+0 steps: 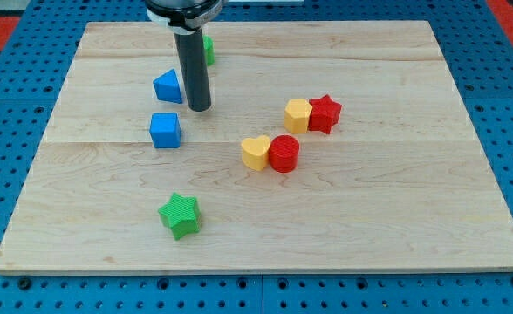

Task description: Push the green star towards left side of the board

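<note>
Beside blue triangle [168,86], my tip [200,108]; green star [181,215] well below; no pincer fitted.

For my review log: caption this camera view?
My tip stands beside the blue triangle, far above the green star.

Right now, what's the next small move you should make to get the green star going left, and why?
Probably bring my tip down toward the view's bottom and round to the view's right of the green star. My tip now sits near the view's top, beside the blue triangle, far from the star. Only from the star's right side can a push send it left.
</note>
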Controlling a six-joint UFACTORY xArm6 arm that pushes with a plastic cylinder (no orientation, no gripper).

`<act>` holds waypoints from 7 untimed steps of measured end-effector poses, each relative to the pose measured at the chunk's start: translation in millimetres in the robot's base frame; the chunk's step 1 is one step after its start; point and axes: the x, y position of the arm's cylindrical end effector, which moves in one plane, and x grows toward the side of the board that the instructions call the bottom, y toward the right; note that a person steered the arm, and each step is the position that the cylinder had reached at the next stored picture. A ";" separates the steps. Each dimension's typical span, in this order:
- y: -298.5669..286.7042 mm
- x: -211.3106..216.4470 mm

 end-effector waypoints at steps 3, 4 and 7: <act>-44.5 68.0; -56.2 59.6; -110.5 166.0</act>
